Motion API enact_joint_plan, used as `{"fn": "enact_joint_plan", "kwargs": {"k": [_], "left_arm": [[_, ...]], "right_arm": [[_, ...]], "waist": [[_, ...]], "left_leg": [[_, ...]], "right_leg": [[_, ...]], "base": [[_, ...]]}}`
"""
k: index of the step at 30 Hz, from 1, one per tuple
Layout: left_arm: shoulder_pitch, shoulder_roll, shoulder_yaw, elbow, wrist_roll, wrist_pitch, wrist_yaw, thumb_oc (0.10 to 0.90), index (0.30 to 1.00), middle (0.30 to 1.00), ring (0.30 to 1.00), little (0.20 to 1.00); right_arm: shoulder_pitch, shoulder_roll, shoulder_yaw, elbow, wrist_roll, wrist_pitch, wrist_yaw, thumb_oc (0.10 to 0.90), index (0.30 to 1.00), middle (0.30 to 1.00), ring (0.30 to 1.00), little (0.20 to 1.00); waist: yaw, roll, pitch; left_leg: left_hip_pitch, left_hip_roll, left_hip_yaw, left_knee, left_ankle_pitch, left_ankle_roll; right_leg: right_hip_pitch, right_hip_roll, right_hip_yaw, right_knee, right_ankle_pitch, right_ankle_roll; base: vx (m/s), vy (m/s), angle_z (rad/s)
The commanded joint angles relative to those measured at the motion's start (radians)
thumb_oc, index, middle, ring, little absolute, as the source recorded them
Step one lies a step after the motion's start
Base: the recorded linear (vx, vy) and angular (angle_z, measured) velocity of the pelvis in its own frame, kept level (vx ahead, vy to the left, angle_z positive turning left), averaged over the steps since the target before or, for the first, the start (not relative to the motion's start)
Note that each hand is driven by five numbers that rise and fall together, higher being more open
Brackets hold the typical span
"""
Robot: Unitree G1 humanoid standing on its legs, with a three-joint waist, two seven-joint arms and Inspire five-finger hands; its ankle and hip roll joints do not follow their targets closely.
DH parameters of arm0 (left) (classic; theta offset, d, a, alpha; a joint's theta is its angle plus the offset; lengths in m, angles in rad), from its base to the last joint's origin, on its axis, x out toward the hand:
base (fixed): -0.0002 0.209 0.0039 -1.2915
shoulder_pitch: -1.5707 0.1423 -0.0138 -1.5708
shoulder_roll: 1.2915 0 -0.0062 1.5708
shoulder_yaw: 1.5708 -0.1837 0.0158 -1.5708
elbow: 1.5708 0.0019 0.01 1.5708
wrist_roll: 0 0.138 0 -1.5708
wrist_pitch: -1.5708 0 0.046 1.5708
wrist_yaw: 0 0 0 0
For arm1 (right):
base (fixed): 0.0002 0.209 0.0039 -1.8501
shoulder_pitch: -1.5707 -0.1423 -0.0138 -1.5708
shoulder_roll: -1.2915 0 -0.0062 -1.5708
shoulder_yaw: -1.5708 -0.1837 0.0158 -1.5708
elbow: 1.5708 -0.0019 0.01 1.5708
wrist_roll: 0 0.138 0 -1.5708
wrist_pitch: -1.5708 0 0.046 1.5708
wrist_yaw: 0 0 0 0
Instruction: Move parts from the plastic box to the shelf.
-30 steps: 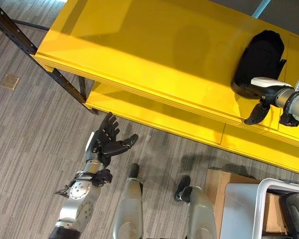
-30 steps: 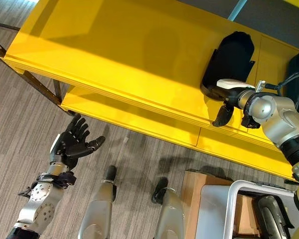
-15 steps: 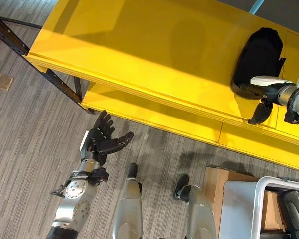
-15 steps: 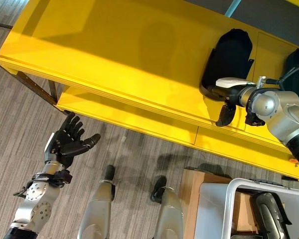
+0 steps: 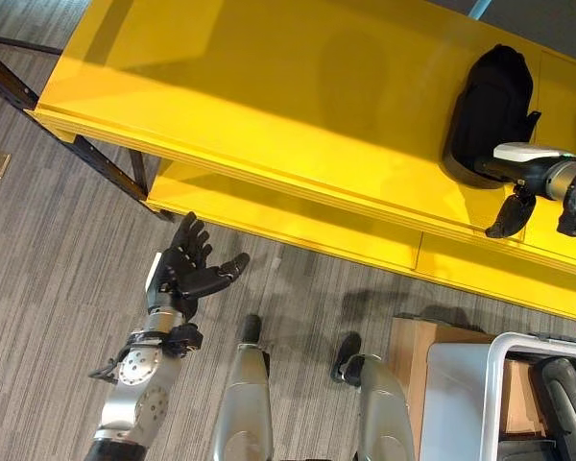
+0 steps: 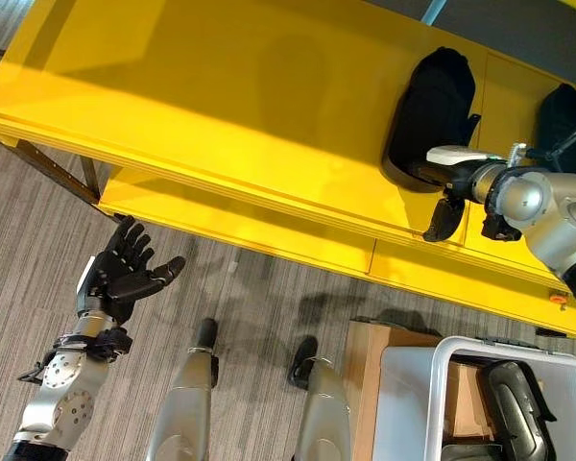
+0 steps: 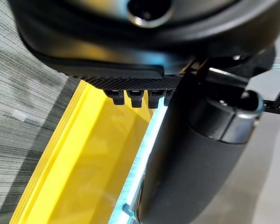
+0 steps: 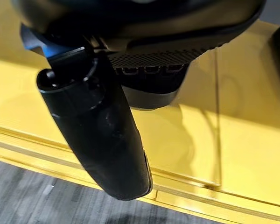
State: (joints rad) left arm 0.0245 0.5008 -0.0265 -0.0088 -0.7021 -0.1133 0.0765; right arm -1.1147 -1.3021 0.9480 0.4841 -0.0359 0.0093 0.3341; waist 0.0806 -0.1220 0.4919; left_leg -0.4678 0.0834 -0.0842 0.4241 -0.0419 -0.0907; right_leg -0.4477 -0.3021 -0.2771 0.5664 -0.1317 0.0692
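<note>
— Item one: black part (image 5: 490, 106). Location?
— Standing on the top board of the yellow shelf (image 5: 269, 96), far right. Same spot as a second ago; only the camera shifted.
— Right hand (image 5: 530, 173)?
— Fingers relaxed, thumb (image 5: 507, 216) hanging clear over the shelf edge, clasping nothing. Now drawn a little to the right of the black part, fingertips at its near base; contact not certain.
— Meaning?
— Probably placed and released; withdrawal under way.
— Other stock?
— Second black part (image 6: 562, 120) further right on the same board. Boxed part (image 6: 514, 413) lying in the plastic box (image 6: 442, 384), near right; likely next.
— Left hand (image 5: 178, 274)?
— Spread wide, idle over the floor, near left.
</note>
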Motion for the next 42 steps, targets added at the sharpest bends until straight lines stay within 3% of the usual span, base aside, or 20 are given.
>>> {"fn": "enact_joint_plan", "kwargs": {"k": [1, 15, 21, 24, 25, 26, 27, 28, 34, 37, 42], "left_arm": [[0.025, 0.062, 0.063, -0.142, -0.015, -0.088, -0.017, 0.900, 1.000, 1.000, 1.000, 1.000], [0.042, 0.065, 0.086, -0.132, -0.023, -0.095, -0.012, 0.900, 1.000, 1.000, 1.000, 1.000], [0.053, 0.058, 0.100, -0.134, -0.023, -0.098, -0.008, 0.900, 1.000, 1.000, 1.000, 1.000], [0.060, 0.050, 0.110, -0.134, -0.021, -0.098, -0.003, 0.900, 1.000, 1.000, 1.000, 1.000], [0.066, 0.044, 0.119, -0.137, -0.019, -0.098, 0.000, 0.900, 1.000, 1.000, 1.000, 1.000], [0.066, 0.047, 0.118, -0.137, -0.019, -0.098, 0.000, 0.900, 1.000, 1.000, 1.000, 1.000], [0.070, 0.031, 0.125, -0.133, -0.018, -0.101, 0.007, 0.900, 1.000, 1.000, 1.000, 1.000], [0.068, 0.041, 0.121, -0.133, -0.018, -0.101, 0.007, 0.900, 1.000, 1.000, 1.000, 1.000], [0.068, 0.041, 0.111, -0.128, -0.017, -0.105, 0.023, 0.900, 1.000, 1.000, 1.000, 1.000], [0.065, 0.044, 0.095, -0.131, -0.017, -0.105, 0.035, 0.900, 1.000, 1.000, 1.000, 1.000], [0.067, 0.041, 0.076, -0.123, -0.020, -0.107, 0.039, 0.900, 1.000, 1.000, 1.000, 1.000]], "right_arm": [[-0.178, -0.114, 0.030, 0.013, -0.006, 0.002, -0.077, 0.900, 1.000, 1.000, 1.000, 1.000], [-0.245, -0.140, 0.036, -0.007, -0.006, -0.014, -0.126, 0.900, 1.000, 1.000, 1.000, 1.000], [-0.225, -0.177, -0.025, -0.059, 0.000, -0.030, -0.165, 0.900, 1.000, 1.000, 1.000, 1.000], [-0.136, -0.193, -0.146, -0.099, 0.012, -0.045, -0.205, 0.900, 1.000, 1.000, 1.000, 1.000], [-0.037, -0.195, -0.265, -0.133, 0.025, -0.052, -0.224, 0.900, 1.000, 1.000, 1.000, 1.000], [-0.018, -0.195, -0.283, -0.136, 0.023, -0.052, -0.224, 0.900, 1.000, 1.000, 1.000, 1.000], [0.058, -0.176, -0.395, -0.138, 0.037, -0.061, -0.274, 0.900, 1.000, 1.000, 1.000, 1.000], [0.115, -0.176, -0.451, -0.148, 0.033, -0.061, -0.274, 0.900, 1.000, 1.000, 1.000, 1.000], [0.405, -0.020, -0.832, -0.171, 0.127, -0.066, -0.380, 0.900, 1.000, 1.000, 1.000, 1.000], [0.442, 0.093, -0.932, -0.152, 0.170, -0.078, -0.469, 0.900, 1.000, 1.000, 1.000, 1.000], [0.435, 0.184, -0.988, -0.129, 0.251, -0.107, -0.538, 0.900, 1.000, 1.000, 1.000, 1.000]], "waist": [[-0.002, 0.005, -0.050], [-0.009, 0.002, -0.057], [-0.017, 0.002, -0.060], [-0.027, 0.005, -0.062], [-0.036, 0.009, -0.064], [-0.034, 0.006, -0.064], [-0.047, 0.016, -0.066], [-0.039, 0.008, -0.066], [-0.045, 0.020, -0.066], [-0.039, 0.033, -0.064], [-0.036, 0.047, -0.063]], "left_leg": [[0.025, 0.070, -0.004, 0.061, -0.094, -0.026], [0.021, 0.072, -0.002, 0.071, -0.099, -0.025], [0.017, 0.072, 0.001, 0.076, -0.101, -0.024], [0.015, 0.072, 0.003, 0.080, -0.103, -0.022], [0.013, 0.073, 0.003, 0.083, -0.106, -0.022], [0.013, 0.073, 0.003, 0.083, -0.106, -0.022], [0.013, 0.073, 0.004, 0.086, -0.109, -0.021], [0.013, 0.072, 0.004, 0.086, -0.109, -0.021], [0.008, 0.070, 0.005, 0.096, -0.117, -0.016], [0.004, 0.069, 0.004, 0.103, -0.121, -0.012], [-0.002, 0.064, 0.000, 0.111, -0.122, -0.008]], "right_leg": [[0.057, -0.012, 0.079, -0.002, -0.029, 0.046], [0.050, -0.010, 0.084, 0.002, -0.027, 0.049], [0.047, -0.009, 0.088, 0.002, -0.027, 0.049], [0.044, -0.007, 0.092, 0.004, -0.028, 0.049], [0.043, -0.007, 0.092, 0.005, -0.030, 0.050], [0.043, -0.007, 0.092, 0.005, -0.030, 0.050], [0.042, -0.006, 0.094, 0.007, -0.031, 0.050], [0.042, -0.006, 0.094, 0.007, -0.031, 0.050], [0.035, -0.002, 0.101, 0.012, -0.036, 0.051], [0.031, 0.000, 0.105, 0.020, -0.040, 0.050], [0.029, -0.002, 0.109, 0.023, -0.042, 0.049]], "base": [[0.00, 0.000, 0.00], [0.00, 0.000, 0.00], [0.00, 0.002, -0.01], [0.01, 0.009, -0.04], [0.01, 0.005, -0.05], [0.02, 0.008, -0.07], [0.01, 0.006, -0.06], [0.01, 0.012, -0.07], [0.00, 0.006, -0.03], [-0.01, 0.001, -0.07], [0.00, 0.000, -0.02]]}}
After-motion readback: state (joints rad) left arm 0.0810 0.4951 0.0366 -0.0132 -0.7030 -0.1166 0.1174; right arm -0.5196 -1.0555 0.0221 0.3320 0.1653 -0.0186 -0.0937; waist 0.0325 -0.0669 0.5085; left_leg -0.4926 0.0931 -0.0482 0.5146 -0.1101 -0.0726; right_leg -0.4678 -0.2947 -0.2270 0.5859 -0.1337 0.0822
